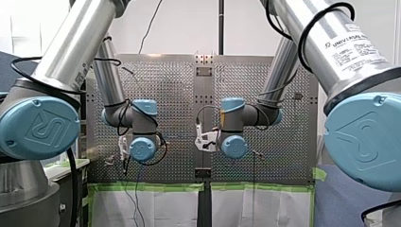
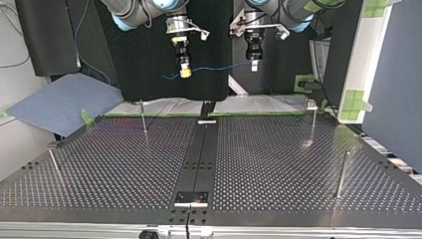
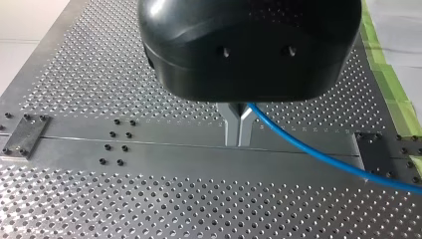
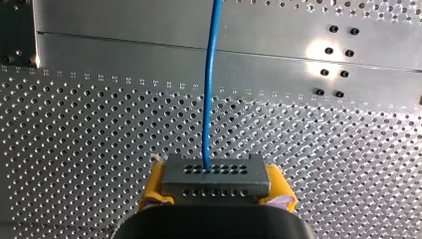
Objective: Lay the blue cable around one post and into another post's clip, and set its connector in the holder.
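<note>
My right gripper (image 4: 217,191) pinches the grey connector (image 4: 215,175) between its yellow pads (image 4: 152,186), one at each end of the block. The blue cable (image 4: 209,99) leaves the connector's perforated face and runs straight ahead over the surface (image 4: 99,129).

My left gripper (image 3: 238,127) has its metal fingers pressed together on the cable, which bends away beside them and trails off over the perforated plate.

In the top view both grippers hang well above the surface, near each other, with the cable strung between them in a shallow line. Four thin posts (image 2: 143,119) stand upright on the surface, well apart from one another and from the cable. The far one at that view's right carries a small clip (image 2: 311,104) on its top.
</note>
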